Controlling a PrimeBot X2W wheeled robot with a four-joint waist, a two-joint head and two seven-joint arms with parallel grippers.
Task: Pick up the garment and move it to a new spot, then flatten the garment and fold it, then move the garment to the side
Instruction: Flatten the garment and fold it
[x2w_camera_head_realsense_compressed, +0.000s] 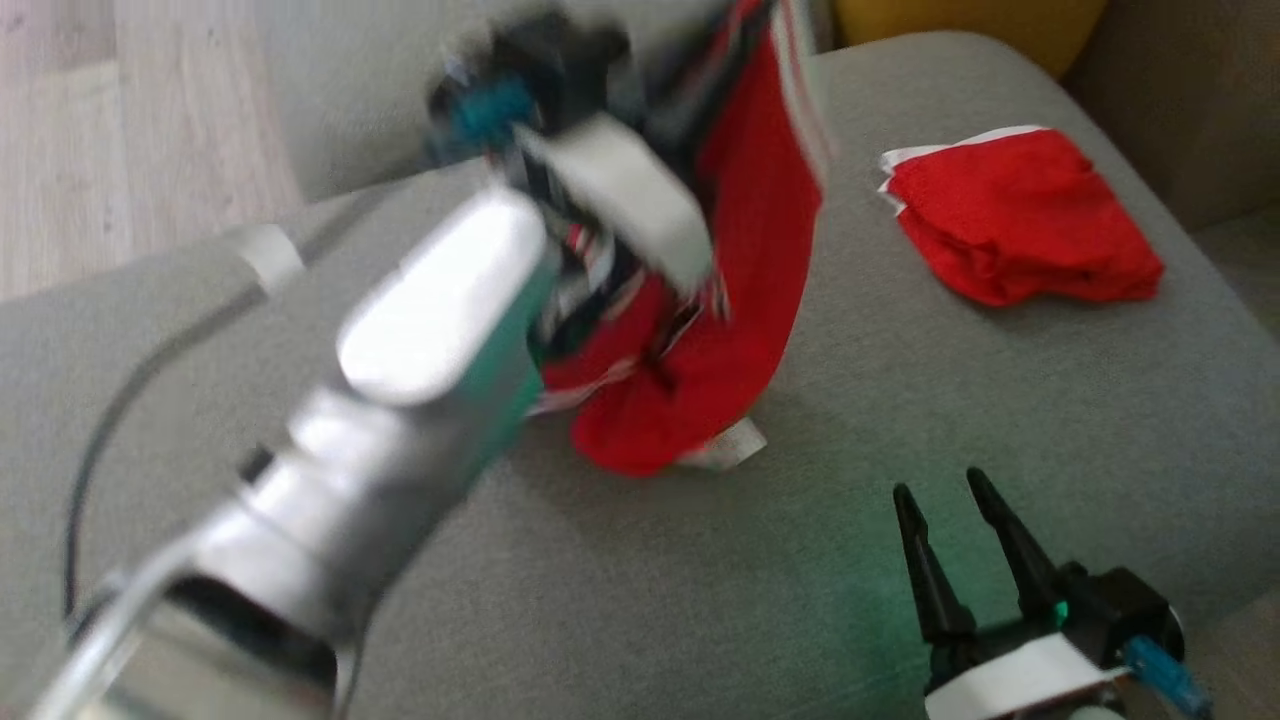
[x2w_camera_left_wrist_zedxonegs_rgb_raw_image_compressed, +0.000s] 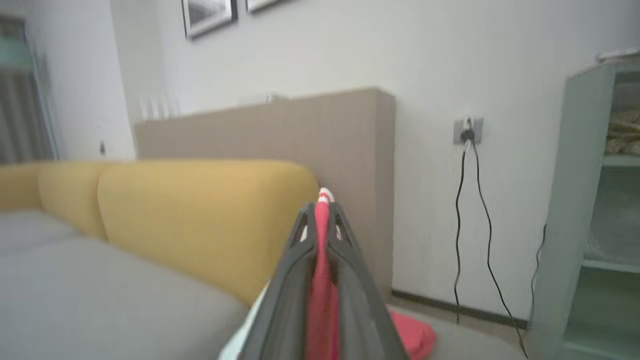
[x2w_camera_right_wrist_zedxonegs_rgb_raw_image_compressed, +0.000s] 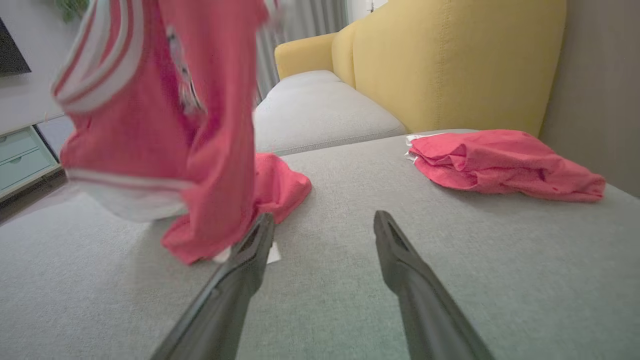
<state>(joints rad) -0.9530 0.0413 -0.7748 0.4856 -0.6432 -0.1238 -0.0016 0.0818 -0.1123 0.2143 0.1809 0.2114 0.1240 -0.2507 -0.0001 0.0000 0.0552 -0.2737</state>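
Left gripper (x2w_camera_left_wrist_zedxonegs_rgb_raw_image_compressed: 320, 210) is clamping shut on the red garment (x2w_camera_head_realsense_compressed: 750, 250), hanging it above the grey sofa seat (x2w_camera_head_realsense_compressed: 900, 420) with its hem touching, probably for relocating, while right gripper (x2w_camera_head_realsense_compressed: 938, 485) is waiting wide open, empty, near a second red cloth (x2w_camera_head_realsense_compressed: 1020, 215).

this is a home, a living room. there is a soft grey sofa (x2w_camera_right_wrist_zedxonegs_rgb_raw_image_compressed: 350, 280) with yellow back cushions (x2w_camera_left_wrist_zedxonegs_rgb_raw_image_compressed: 200, 215). framed pictures (x2w_camera_left_wrist_zedxonegs_rgb_raw_image_compressed: 207, 15) hang on the white wall (x2w_camera_left_wrist_zedxonegs_rgb_raw_image_compressed: 350, 50). a plug (x2w_camera_left_wrist_zedxonegs_rgb_raw_image_compressed: 467, 131) sits in the wall, a pale green shelf (x2w_camera_left_wrist_zedxonegs_rgb_raw_image_compressed: 590, 200) stands near it, and the floor (x2w_camera_head_realsense_compressed: 130, 130) is wood.
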